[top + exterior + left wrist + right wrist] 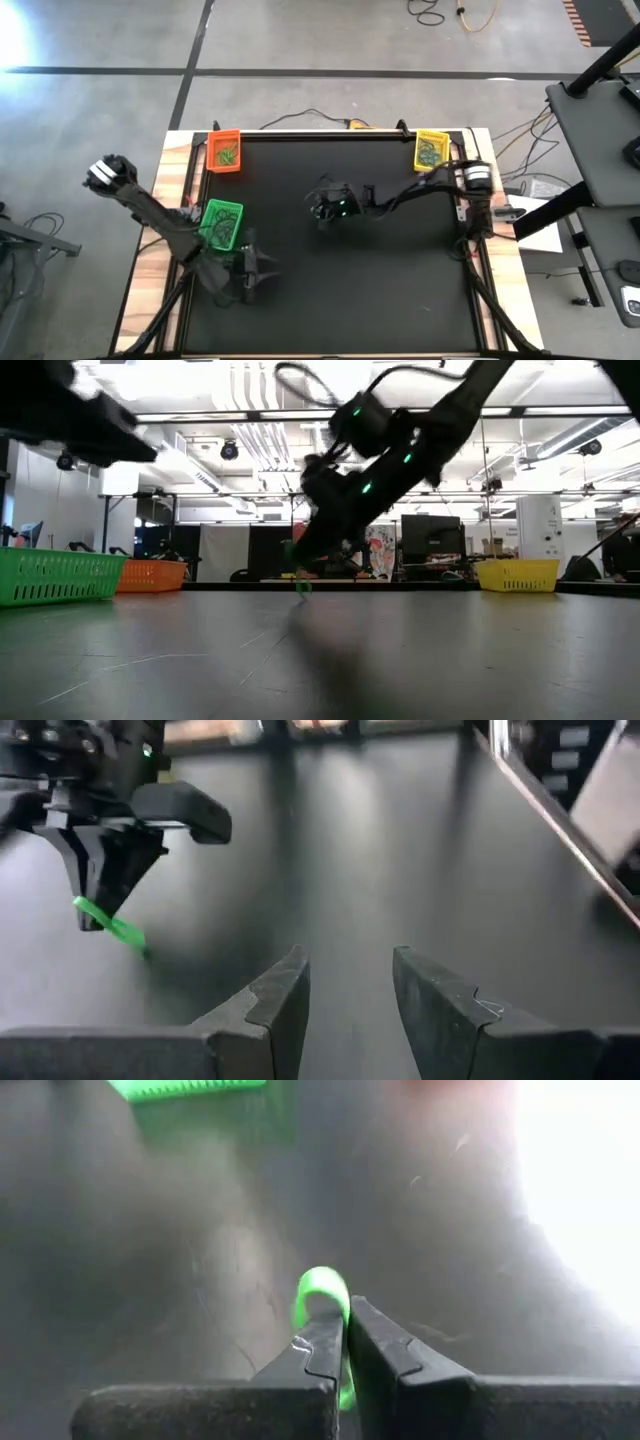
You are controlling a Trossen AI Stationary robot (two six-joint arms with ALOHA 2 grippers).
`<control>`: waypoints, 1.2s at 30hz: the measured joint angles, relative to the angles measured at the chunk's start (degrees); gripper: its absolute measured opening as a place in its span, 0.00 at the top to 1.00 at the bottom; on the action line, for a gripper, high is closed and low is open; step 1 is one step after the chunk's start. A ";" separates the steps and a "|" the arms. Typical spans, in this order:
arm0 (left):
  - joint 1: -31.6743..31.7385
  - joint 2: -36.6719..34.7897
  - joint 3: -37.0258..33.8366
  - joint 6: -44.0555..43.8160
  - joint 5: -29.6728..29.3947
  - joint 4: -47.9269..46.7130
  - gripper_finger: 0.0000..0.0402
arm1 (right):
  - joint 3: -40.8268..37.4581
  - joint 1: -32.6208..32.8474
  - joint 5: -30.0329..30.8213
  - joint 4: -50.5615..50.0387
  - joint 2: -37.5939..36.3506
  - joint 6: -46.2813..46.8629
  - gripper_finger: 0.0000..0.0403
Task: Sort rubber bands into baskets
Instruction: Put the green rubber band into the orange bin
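Green rubber band [322, 1295], pinched in the closed right gripper [345, 1342] mid-mat, hanging slanted downward; green basket [221, 223], orange basket [224, 151], yellow basket [432, 150] each hold bands; left gripper [350, 990], jaws apart, beside green basket.

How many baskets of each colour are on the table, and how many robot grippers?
Orange basket: 1
Yellow basket: 1
Green basket: 1
Grippers: 2, the left gripper and the right gripper, which pinches a green rubber band
Total: 5 things
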 joint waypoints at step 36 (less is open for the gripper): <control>12.50 16.28 14.15 -20.99 0.81 -17.58 0.68 | -3.42 6.97 9.18 -4.79 -1.83 -12.07 0.65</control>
